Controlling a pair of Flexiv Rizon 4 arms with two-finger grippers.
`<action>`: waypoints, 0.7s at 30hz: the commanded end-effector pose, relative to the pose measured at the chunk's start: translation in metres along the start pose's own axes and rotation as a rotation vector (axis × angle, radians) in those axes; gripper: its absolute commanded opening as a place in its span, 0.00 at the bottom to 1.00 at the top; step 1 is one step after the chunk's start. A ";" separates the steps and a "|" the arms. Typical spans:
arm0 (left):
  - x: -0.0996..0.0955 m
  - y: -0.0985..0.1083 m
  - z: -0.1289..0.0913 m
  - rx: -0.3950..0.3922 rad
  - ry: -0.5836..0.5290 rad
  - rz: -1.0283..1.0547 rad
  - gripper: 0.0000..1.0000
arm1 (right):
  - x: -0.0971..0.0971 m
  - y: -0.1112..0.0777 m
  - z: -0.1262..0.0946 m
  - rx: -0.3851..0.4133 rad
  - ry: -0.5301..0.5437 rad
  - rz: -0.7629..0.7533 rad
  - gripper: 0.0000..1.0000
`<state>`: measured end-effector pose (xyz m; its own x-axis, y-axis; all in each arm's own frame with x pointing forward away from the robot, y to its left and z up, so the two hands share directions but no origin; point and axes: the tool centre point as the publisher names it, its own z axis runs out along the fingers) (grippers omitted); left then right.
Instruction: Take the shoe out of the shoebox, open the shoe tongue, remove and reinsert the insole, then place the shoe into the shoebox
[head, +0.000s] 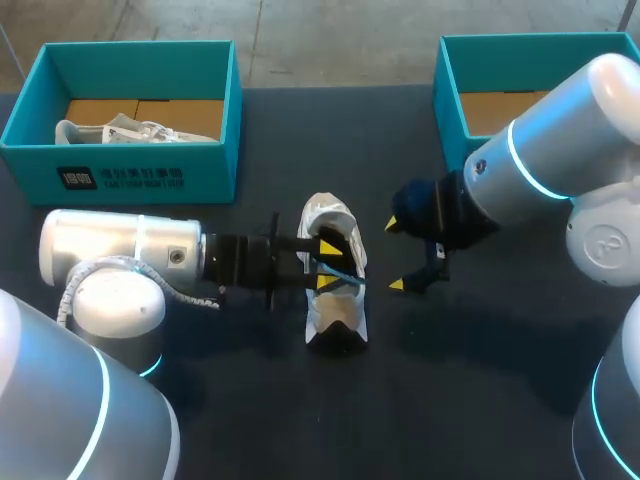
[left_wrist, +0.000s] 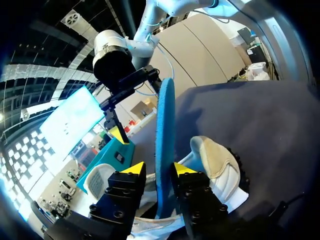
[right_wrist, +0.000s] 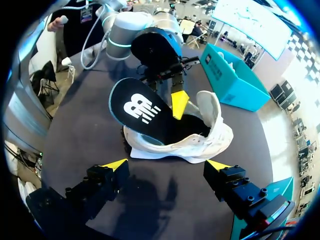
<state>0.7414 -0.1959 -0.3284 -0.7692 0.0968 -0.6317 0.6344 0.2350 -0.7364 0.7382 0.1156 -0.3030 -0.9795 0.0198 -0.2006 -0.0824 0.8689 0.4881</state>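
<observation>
A white shoe (head: 335, 310) lies on the dark table between my two grippers. Its insole (right_wrist: 142, 112), black on top and blue underneath, stands half inside it with one end sticking out. My left gripper (head: 327, 265) straddles the insole (left_wrist: 164, 125) edge-on; one finger (left_wrist: 182, 172) rests against it, and a gap shows on the other side, and it is partly open, closing. My right gripper (right_wrist: 166, 165) hangs wide open beside the shoe (right_wrist: 205, 137) with nothing between its fingers. In the head view it (head: 400, 255) is just right of the shoe.
A teal shoebox (head: 130, 175) at the back left holds another white shoe (head: 130, 130). A second teal shoebox (head: 450, 90) stands at the back right behind my right arm. Bare dark table lies in front of the shoe.
</observation>
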 end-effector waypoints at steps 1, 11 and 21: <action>0.007 -0.001 -0.003 -0.004 0.011 -0.001 0.04 | 0.001 0.000 0.001 0.002 -0.002 0.001 1.00; 0.016 0.012 0.001 -0.024 0.085 0.034 0.00 | 0.001 0.000 0.001 0.002 -0.002 0.001 1.00; 0.014 0.028 0.003 -0.057 0.099 0.043 0.00 | 0.001 0.000 0.001 0.002 -0.002 0.001 1.00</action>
<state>0.7451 -0.1881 -0.3563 -0.7462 0.1982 -0.6355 0.6645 0.2782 -0.6936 0.7383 0.1156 -0.3031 -0.9795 0.0197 -0.2005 -0.0824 0.8689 0.4880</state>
